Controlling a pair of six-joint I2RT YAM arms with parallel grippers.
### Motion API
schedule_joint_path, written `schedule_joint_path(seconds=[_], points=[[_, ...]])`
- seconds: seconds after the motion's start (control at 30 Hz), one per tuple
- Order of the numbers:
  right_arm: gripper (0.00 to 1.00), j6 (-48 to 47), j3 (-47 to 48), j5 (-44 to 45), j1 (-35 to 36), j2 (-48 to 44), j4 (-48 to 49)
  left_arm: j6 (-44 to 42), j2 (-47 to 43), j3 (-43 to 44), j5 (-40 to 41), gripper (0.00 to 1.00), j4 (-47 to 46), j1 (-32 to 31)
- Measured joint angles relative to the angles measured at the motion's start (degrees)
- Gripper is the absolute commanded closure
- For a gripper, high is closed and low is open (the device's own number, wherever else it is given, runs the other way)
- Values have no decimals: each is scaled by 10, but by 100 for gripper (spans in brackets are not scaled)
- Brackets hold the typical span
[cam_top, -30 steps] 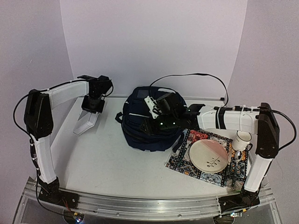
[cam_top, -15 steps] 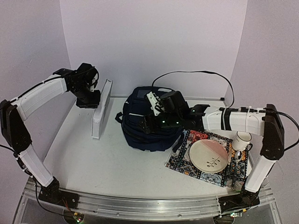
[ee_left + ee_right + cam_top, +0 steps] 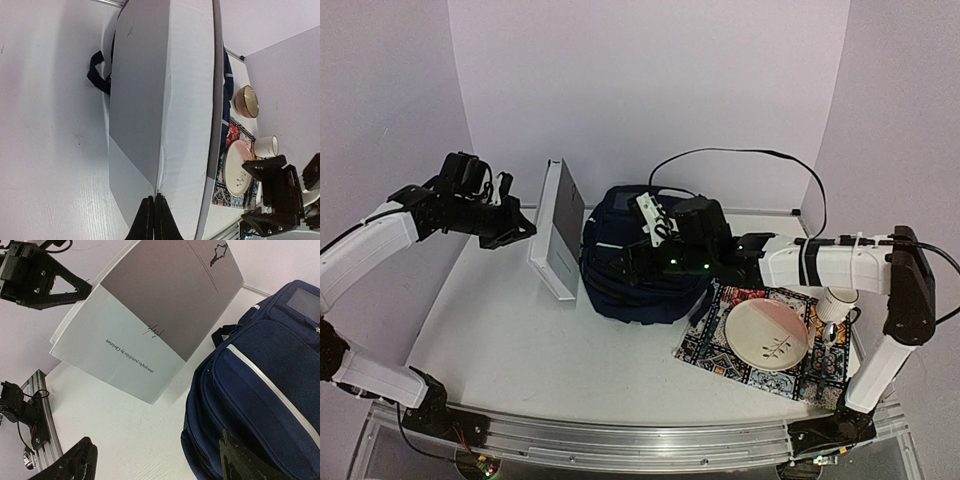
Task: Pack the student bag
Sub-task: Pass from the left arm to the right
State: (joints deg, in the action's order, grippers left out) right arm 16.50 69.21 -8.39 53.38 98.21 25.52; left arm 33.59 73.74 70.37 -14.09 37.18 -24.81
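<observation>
White table [image 3: 520, 340], navy white-striped student bag [image 3: 620, 295]

Overhead, wrist close-ups; common student bag [image 3: 620, 290]

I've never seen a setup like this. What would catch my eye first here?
Probably the big grey-and-white book, held upright in the shut jaws of the left arm, right beside the navy backpack in the middle of the table. The right arm reaches over the backpack with its jaws open. To the right, a cream plate sits on a colourful patterned mat.
</observation>
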Motion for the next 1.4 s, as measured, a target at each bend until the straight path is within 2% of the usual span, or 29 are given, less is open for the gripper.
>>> schedule_joint_path(seconds=[0.37, 0.6, 1.03, 1.4], points=[[12, 75, -10, -73, -47, 0, 47, 127, -136, -203, -160, 100, -220, 49], [8, 149, -19, -130, -81, 2, 78, 211, -175, -269, -243, 100, -361, 49], [6, 273, 8, -252, -111, 66, 177, 317, -227, -344, -310, 100, -538, 42], [11, 358, 46, -353, -114, 94, 301, 359, -220, -375, -309, 100, -635, -3]])
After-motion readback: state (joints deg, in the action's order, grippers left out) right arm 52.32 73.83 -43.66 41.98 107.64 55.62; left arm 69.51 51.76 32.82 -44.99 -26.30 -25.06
